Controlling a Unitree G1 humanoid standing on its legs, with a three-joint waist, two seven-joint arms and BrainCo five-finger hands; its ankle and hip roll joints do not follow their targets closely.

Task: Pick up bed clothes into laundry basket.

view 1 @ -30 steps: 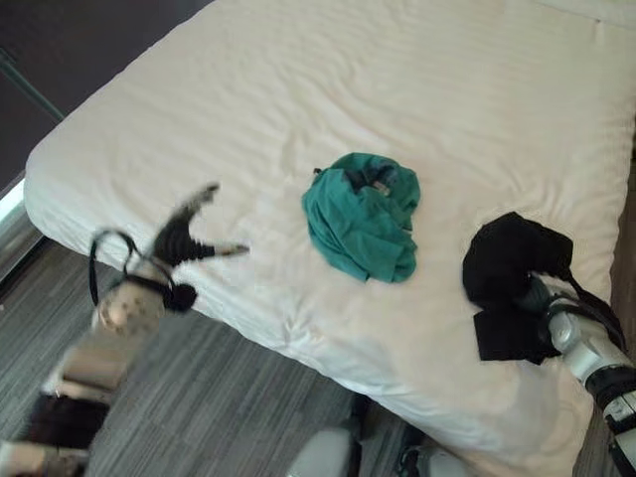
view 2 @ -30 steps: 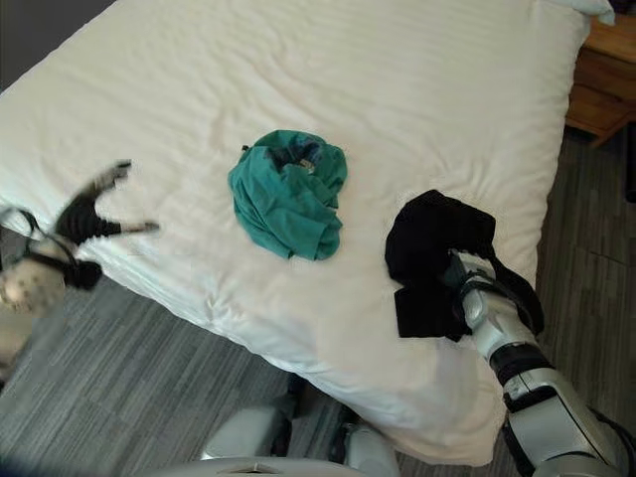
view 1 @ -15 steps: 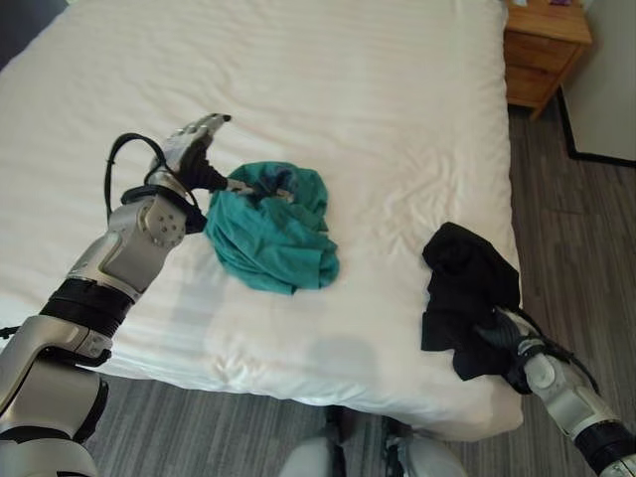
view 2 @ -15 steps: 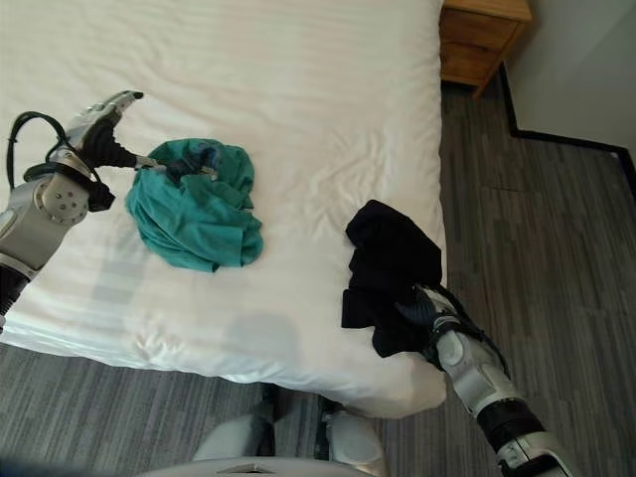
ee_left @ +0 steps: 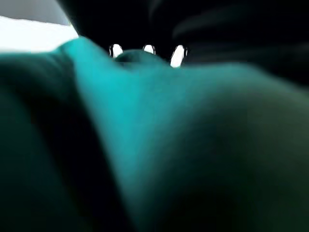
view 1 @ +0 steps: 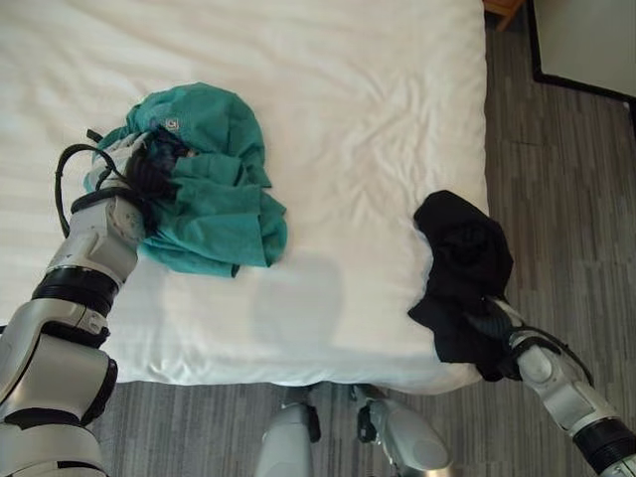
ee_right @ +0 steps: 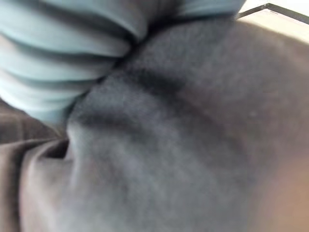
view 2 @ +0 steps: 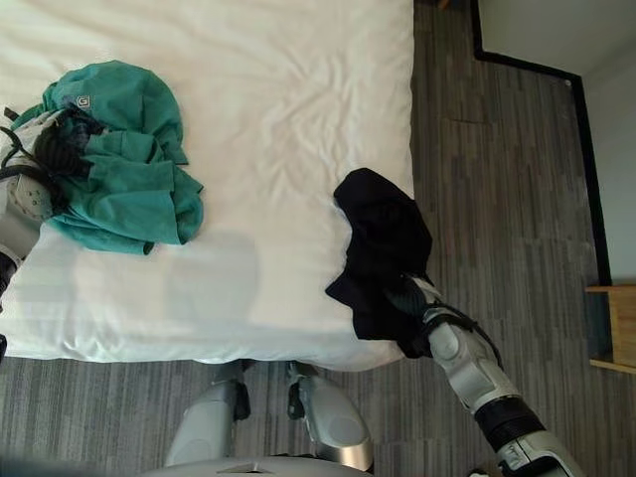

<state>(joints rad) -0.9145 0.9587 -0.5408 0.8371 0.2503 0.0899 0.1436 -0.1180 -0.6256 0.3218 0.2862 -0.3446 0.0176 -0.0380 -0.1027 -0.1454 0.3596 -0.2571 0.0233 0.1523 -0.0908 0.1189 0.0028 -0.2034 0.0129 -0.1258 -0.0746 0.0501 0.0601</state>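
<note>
We see two pieces of clothing on the white bed [view 1: 378, 89], one for each of our hands. The green garment [view 1: 204, 184] lies bunched right against our left hand [view 1: 139, 169], spreading away from it toward the middle of the bed, with no clear long axis since it is a rumpled heap. That hand is pushed into the near edge of the cloth; its wrist view shows green fabric pressed close over the fingers, so we cannot tell whether they have closed on it.

The black garment [view 2: 383, 248] sits at the bed's corner on our right, draped over the edge, its long axis running from the mattress top down toward our right hand [view 2: 417, 308]. That hand is at the lower end of the cloth, partly buried in it, and it grips the fabric.

Counting: one green garment, one black garment, two hands, one bed. We judge each arm is already at its own piece, so the coming lift depends on both grasps being secure.
</note>
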